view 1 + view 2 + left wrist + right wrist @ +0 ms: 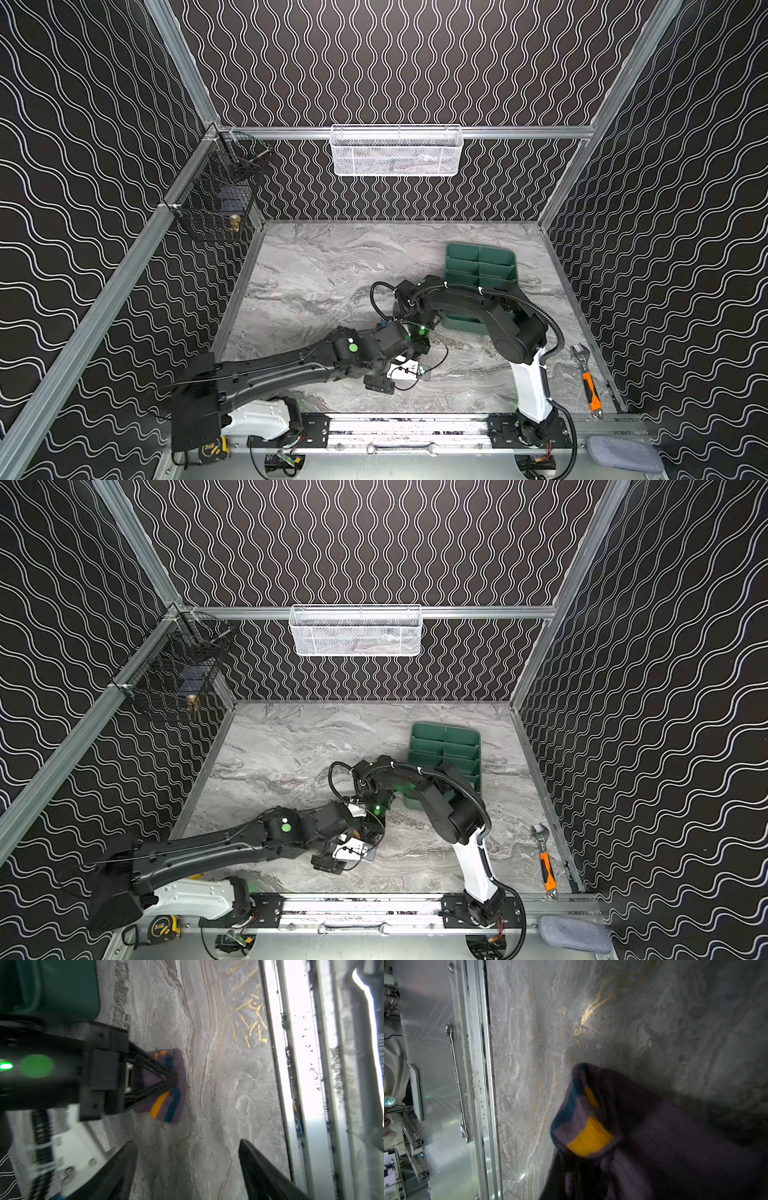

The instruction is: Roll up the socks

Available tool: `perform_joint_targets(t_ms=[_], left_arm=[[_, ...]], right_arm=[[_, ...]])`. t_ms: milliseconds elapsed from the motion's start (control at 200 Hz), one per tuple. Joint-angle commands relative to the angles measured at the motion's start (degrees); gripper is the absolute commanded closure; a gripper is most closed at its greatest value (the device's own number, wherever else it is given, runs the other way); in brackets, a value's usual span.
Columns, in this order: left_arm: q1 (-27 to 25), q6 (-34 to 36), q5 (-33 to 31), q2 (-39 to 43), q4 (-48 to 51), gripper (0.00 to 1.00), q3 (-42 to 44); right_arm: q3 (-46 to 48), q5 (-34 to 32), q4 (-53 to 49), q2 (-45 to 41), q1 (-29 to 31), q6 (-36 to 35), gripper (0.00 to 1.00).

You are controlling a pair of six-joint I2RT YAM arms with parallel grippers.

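Note:
A purple ribbed sock [181, 1072] with an orange and a navy stripe lies folded on the marble table [218, 1105]. In the left wrist view my right gripper [175, 1082] is shut on the sock's middle, its triangular fingers pinching the cloth against the table. The right wrist view shows the same sock [675, 1136] bunched right at my right gripper [577, 1169]. My left gripper [187, 1142] stands open a short way from the sock, with only bare table between its fingers. In both top views the two arms meet mid-table and hide the sock.
A green divided bin [482, 266] stands behind the right arm. An orange-handled adjustable wrench [588, 382] lies at the right edge. A grey-blue cloth pad [623, 453], a spanner [401, 449] and a tape measure [212, 449] lie along the front. Two baskets [397, 151] [216, 195] hang on the walls.

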State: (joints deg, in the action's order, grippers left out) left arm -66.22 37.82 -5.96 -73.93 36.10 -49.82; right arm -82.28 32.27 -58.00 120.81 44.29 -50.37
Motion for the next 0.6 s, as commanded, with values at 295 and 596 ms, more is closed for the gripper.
perform_joint_targets(t_ms=[295, 596], left_arm=[[0.4, -1.5, -9.4, -10.4, -29.1, 0.18, 8.5], [1.0, -0.9, -5.4, -14.4, -26.4, 0.40, 7.5]], right_arm=[[0.7, -4.1, 5.7, 0.5, -0.7, -2.4, 1.00], [-0.5, -2.6, 5.1, 1.4, -0.6, -2.2, 1.00]])
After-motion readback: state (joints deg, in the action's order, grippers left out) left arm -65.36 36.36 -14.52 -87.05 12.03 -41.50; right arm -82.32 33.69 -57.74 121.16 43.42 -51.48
